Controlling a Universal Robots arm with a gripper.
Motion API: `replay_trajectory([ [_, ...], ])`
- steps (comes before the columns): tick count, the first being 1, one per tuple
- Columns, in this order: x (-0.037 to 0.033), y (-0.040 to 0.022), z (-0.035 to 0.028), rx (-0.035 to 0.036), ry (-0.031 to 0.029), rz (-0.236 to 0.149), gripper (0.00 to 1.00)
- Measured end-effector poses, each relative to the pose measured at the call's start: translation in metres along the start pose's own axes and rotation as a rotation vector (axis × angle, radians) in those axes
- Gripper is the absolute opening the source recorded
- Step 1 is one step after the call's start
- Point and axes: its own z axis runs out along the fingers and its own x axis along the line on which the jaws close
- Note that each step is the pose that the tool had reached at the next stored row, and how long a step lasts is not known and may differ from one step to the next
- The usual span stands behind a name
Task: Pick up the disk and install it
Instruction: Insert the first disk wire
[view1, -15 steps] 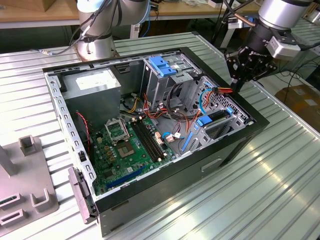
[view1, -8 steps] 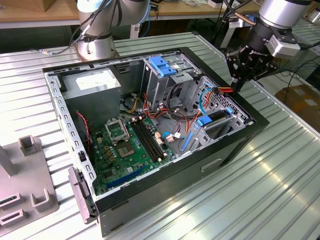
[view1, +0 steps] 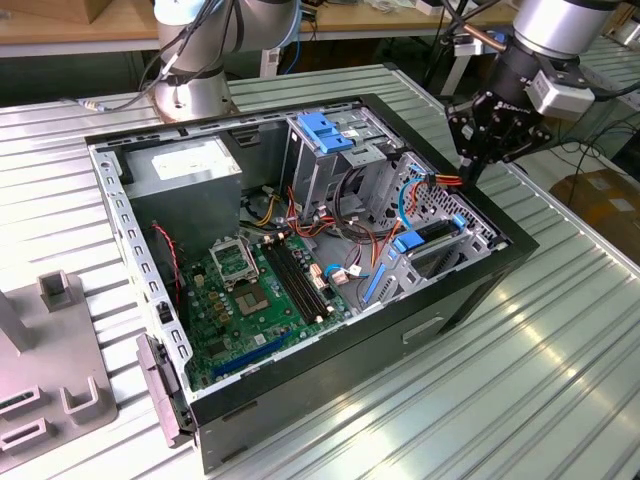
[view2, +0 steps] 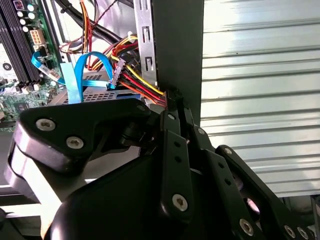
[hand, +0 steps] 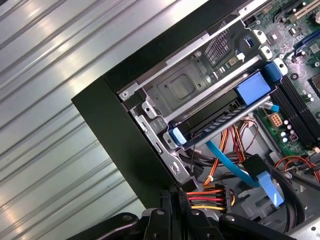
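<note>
Exterior view first: my end effector (view1: 468, 172) hangs over the right side of the open computer case (view1: 480, 290), tips pointing down just inside its wall. In the second wrist view the end effector (view2: 175, 97) has its fingers (view2: 170, 130) drawn narrow, close against each other. A wire bundle (view2: 142, 85) of red, yellow and black leads runs right up to the tips. The fingers pinch it. The first wrist view shows that bundle (hand: 207, 196) ending just beside the end effector (hand: 175, 192).

The disk (view1: 435, 238) is not in my grip. It sits in the low bay against the case's right wall, blue rails at both ends. In the first wrist view the disk (hand: 212, 122) shows as a dark slab between those rails. From the end effector it lies lower and toward the near side, close by. Its long axis runs at right angles to the right wall.

A blue data cable (hand: 232, 167) loops just beside it. Further left stand the drive cage (view1: 325, 130) with its blue top and the motherboard (view1: 260, 290). The case rests on the ribbed metal desk (view1: 560, 380).
</note>
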Motion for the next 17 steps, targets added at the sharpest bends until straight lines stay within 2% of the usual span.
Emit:
replay_trajectory([
  [3, -0.0013, 0.0009, 0.0, -0.0006, 0.0003, 0.013, 0.17],
  [7, -0.0023, 0.0015, 0.0001, -0.0025, 0.001, 0.052, 0.17],
  [17, -0.0111, 0.0077, -0.0004, -0.0026, 0.0011, 0.054, 0.17],
])
